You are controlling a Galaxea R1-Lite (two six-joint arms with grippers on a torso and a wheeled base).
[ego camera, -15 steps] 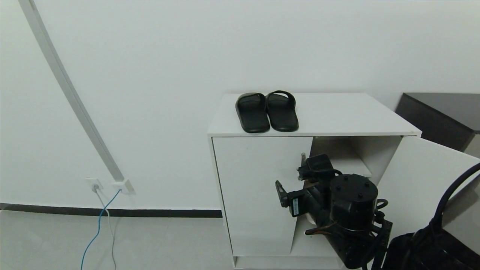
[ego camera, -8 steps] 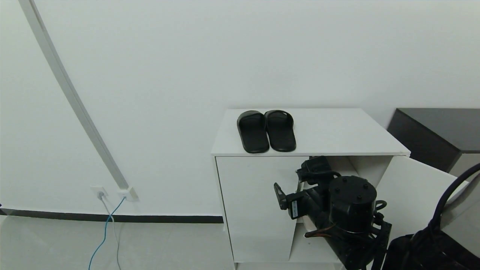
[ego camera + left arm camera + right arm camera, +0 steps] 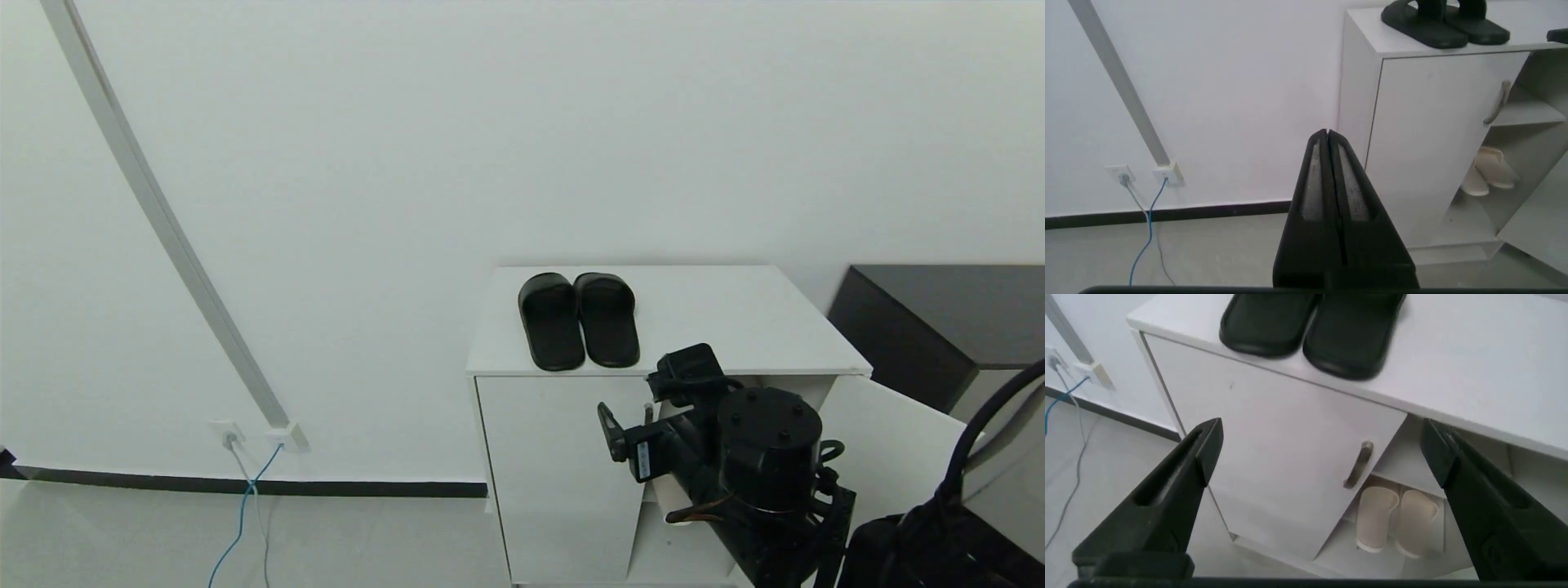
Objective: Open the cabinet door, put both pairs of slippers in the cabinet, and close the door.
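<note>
A pair of black slippers (image 3: 580, 320) (image 3: 1445, 12) (image 3: 1315, 318) lies side by side on top of the white cabinet (image 3: 735, 327). The cabinet's left door (image 3: 563, 465) is closed and its right door (image 3: 890, 441) is swung open. A pair of beige slippers (image 3: 1396, 518) (image 3: 1490, 167) rests on a lower shelf inside. My right gripper (image 3: 629, 420) (image 3: 1323, 498) is open in front of the cabinet, level with its top edge and just below the black slippers. My left gripper (image 3: 1328, 188) is shut on nothing, off to the left of the cabinet.
A dark cabinet (image 3: 939, 327) stands to the right, behind the open door. A wall socket with cables (image 3: 245, 437) and a slanted cable duct (image 3: 155, 212) are on the wall to the left. Bare floor (image 3: 245, 531) lies left of the cabinet.
The head view has shifted, so the cabinet sits lower in the picture. Relative to the cabinet, my right gripper has risen from the open compartment to its top edge.
</note>
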